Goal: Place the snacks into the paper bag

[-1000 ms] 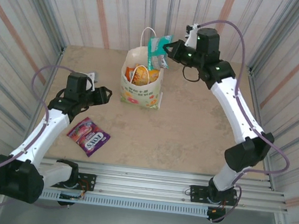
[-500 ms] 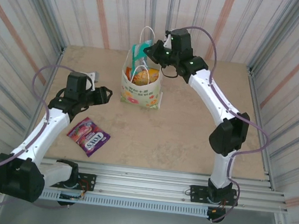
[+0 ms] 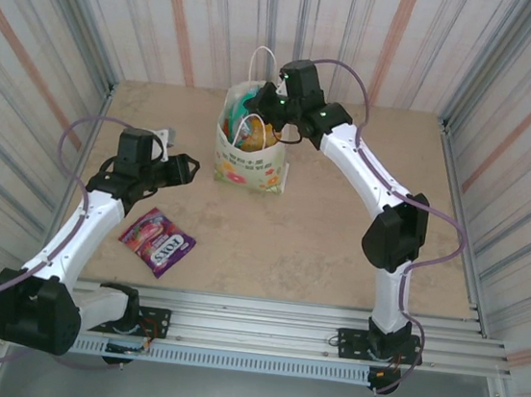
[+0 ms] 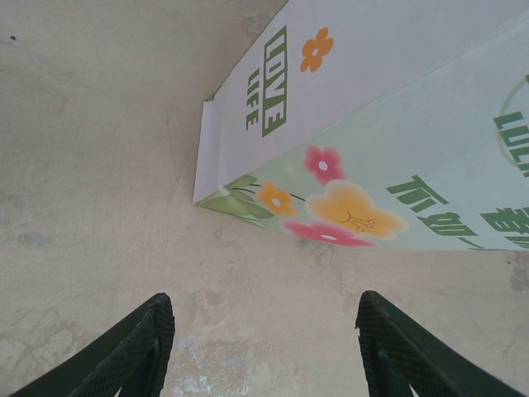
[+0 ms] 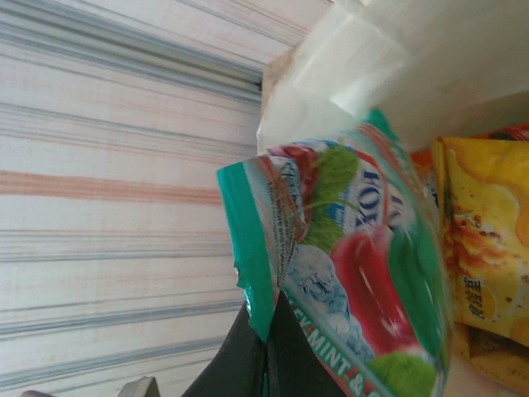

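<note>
The right gripper (image 5: 266, 347) pinches the teal packet (image 5: 355, 273) over the paper bag (image 3: 248, 162) near the table (image 3: 341, 217) far edge. The left gripper (image 4: 264, 343) gapes wide, touching nothing.

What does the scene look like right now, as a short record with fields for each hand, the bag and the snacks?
right hand: shut on the teal packet, at the paper bag's open top
left hand: open, empty, pointing at the bag's base
paper bag: upright on the table, yellow packet inside
purple packet: flat on the table, beside the left arm
</note>
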Controlling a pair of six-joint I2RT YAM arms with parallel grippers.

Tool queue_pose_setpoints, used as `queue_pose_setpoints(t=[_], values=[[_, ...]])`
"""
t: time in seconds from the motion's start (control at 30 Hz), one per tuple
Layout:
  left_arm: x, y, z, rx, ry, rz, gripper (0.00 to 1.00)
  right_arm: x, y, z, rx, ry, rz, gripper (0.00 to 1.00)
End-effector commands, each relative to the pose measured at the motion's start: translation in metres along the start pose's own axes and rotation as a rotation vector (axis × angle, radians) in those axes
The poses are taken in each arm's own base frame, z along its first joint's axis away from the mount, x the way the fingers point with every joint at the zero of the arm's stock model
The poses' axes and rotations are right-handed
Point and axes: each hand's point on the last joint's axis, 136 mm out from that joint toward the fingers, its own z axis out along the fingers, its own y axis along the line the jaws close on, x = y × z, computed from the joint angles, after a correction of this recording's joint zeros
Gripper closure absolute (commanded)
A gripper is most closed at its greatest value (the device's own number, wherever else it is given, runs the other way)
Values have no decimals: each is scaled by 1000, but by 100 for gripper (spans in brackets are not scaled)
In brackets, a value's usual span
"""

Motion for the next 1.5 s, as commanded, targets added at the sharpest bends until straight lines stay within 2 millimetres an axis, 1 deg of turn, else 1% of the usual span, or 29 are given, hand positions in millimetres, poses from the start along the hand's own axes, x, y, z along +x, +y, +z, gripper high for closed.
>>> queue_pose_setpoints(t=[0.0,0.07,0.13,0.3,0.5,0.63,0.8,0.87,0.93,0.97,1.03,1.1,1.23,1.33,1.47], values=[[5,2,4,12,17,0,38,-8,28,-26,-30,-59,-36,100],[4,2,5,15,14,0,38,-5,27,-26,-24,-56,-37,100],[5,2,6,21,15,-2,38,-1,24,-21,-16,-44,-31,100],[6,1,6,26,28,-6,38,10,14,2,-4,-1,-17,100],[5,1,4,21,25,2,38,16,-15,26,98,47,-52,100],[5,1,4,19,33,4,38,17,-30,28,165,54,-86,99],[3,0,4,22,32,4,38,10,-47,18,257,34,-143,94],[2,-1,3,21,31,4,37,2,-58,8,331,11,-191,86],[1,-2,3,23,30,4,37,-5,-67,-5,414,-3,-238,75],[1,-2,2,23,31,6,37,-10,-70,-11,448,-11,-264,71],[0,-3,1,22,31,8,37,-17,-71,-24,489,-29,-299,68],[0,-3,0,22,36,9,37,-24,-67,-37,505,-54,-329,65],[2,-5,-4,25,46,12,37,-33,-46,-58,467,-92,-364,64],[5,-5,-7,21,52,7,37,-31,-30,-66,417,-94,-389,64],[12,-2,-14,1,72,-25,36,-24,-16,-72,377,-75,-423,63]])
